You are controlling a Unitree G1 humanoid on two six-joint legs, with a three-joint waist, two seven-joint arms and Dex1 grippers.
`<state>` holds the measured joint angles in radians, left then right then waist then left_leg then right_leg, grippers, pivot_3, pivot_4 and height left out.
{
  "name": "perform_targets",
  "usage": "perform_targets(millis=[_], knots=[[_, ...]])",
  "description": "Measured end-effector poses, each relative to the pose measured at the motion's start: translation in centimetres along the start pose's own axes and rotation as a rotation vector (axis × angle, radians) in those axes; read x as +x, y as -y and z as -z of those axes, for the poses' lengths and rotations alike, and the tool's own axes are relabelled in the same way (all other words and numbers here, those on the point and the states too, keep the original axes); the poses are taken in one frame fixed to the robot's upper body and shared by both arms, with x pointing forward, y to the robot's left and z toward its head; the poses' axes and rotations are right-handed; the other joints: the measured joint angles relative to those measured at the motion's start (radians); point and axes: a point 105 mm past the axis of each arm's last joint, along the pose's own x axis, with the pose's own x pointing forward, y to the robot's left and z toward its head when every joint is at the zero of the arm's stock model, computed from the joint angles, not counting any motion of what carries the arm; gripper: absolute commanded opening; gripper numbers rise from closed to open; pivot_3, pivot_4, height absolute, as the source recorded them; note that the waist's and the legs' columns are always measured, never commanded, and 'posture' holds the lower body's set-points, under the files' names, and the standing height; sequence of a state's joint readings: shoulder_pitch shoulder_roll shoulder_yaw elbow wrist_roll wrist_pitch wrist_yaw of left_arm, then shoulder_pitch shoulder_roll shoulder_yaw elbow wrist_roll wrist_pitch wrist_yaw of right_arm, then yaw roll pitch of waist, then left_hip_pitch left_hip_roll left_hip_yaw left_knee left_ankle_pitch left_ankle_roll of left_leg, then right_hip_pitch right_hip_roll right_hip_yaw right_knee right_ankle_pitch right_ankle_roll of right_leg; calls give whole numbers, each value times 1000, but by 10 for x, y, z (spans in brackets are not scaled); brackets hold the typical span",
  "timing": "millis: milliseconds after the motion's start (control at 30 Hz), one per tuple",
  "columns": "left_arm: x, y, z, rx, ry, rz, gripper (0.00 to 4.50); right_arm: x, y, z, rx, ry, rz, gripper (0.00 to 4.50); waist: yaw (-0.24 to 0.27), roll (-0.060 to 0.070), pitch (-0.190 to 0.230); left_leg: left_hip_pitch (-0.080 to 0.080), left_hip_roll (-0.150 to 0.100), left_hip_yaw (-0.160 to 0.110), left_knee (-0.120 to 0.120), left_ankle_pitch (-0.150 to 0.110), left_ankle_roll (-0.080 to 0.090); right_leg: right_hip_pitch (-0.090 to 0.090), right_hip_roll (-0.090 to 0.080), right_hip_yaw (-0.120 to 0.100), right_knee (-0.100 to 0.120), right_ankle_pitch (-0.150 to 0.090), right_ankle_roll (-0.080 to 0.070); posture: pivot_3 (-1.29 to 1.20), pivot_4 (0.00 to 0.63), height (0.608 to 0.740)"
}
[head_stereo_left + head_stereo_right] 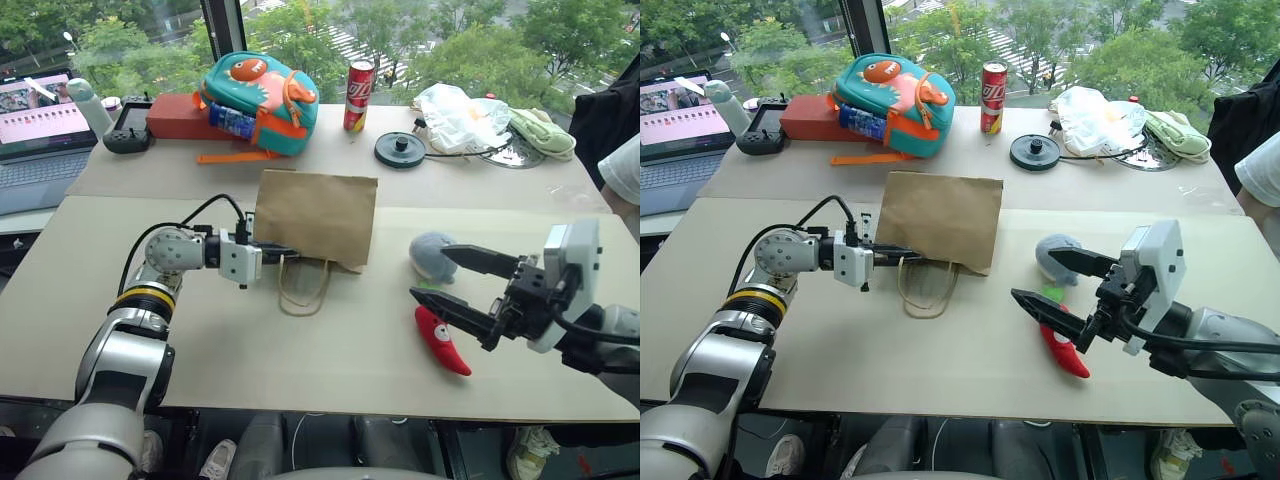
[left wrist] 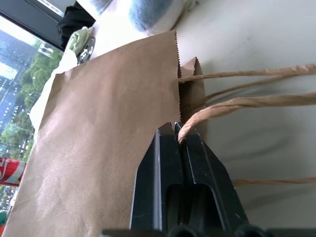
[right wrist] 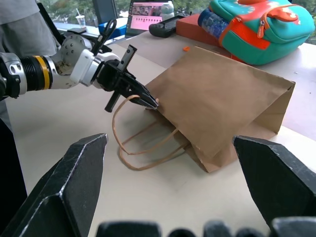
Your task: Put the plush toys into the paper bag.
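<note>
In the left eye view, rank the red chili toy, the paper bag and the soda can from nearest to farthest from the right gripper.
From the right gripper:
1. Red chili toy, just below its fingers.
2. Paper bag, lying flat at the table's middle.
3. Soda can, upright on the far table.

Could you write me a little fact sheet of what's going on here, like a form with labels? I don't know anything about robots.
Left hand: shut on the upper edge of the paper bag, by a handle
Right hand: open, holding nothing, raised near the toys
Paper bag: lying flat on the table, handles toward the robot
Grey-blue toy: on the table, right of the bag
Red chili toy: on the table, nearer the robot than the grey-blue toy
Toys in bag: none yet
</note>
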<state>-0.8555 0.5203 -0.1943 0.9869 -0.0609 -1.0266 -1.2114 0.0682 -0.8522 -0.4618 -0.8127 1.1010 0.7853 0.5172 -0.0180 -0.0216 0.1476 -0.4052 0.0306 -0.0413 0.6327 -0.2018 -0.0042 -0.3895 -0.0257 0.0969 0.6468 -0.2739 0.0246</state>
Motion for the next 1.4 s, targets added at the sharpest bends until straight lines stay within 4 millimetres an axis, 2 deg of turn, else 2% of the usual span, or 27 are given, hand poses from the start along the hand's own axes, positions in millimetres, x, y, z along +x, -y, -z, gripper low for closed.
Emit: perform_targets(millis=[200,300,400,533,600,867,967,1200,1400], knots=[[-3,-31,-11,-172,24,-48,36,5,9,14,-11,-62,40,4500,-5,0,0,0,1,0,0,0,0,0,1,0,0,0,0,0,150,739],[-6,-42,-17,-260,25,-63,36,17,18,22,0,-70,89,4500,-13,0,0,1,1,-1,0,0,0,0,1,0,1,-3,4,0,150,739],[-4,-45,-22,-308,34,-66,36,35,30,24,38,-36,164,4500,-21,0,0,1,1,-1,0,0,0,0,2,0,1,-3,4,0,150,739],[-2,-43,-23,-365,32,-64,0,52,32,37,82,-55,216,3486,-22,0,0,-1,1,-2,0,0,0,-1,2,0,1,-1,2,0,150,739],[-1,-44,-24,-386,33,-74,0,59,28,45,102,-65,223,2707,-22,0,0,-1,0,-3,0,0,0,-1,2,0,1,0,0,0,150,739],[1,-49,-25,-426,37,-99,0,64,27,51,99,-84,245,42,-21,0,0,0,0,-3,0,0,0,-1,2,0,1,0,0,0,150,739],[4,-49,-26,-446,46,-97,0,71,22,54,100,-91,230,42,-23,0,0,-1,0,-3,0,0,0,-1,2,0,1,0,0,0,150,739],[8,-53,-27,-563,74,-130,0,99,4,50,35,-63,206,42,-25,1,0,-1,0,-4,0,0,0,-1,2,0,1,0,0,0,150,739],[13,-60,-35,-607,111,-141,0,140,15,48,-49,31,324,42,-26,1,0,0,0,-4,0,0,0,-1,2,0,1,0,0,0,150,739]])
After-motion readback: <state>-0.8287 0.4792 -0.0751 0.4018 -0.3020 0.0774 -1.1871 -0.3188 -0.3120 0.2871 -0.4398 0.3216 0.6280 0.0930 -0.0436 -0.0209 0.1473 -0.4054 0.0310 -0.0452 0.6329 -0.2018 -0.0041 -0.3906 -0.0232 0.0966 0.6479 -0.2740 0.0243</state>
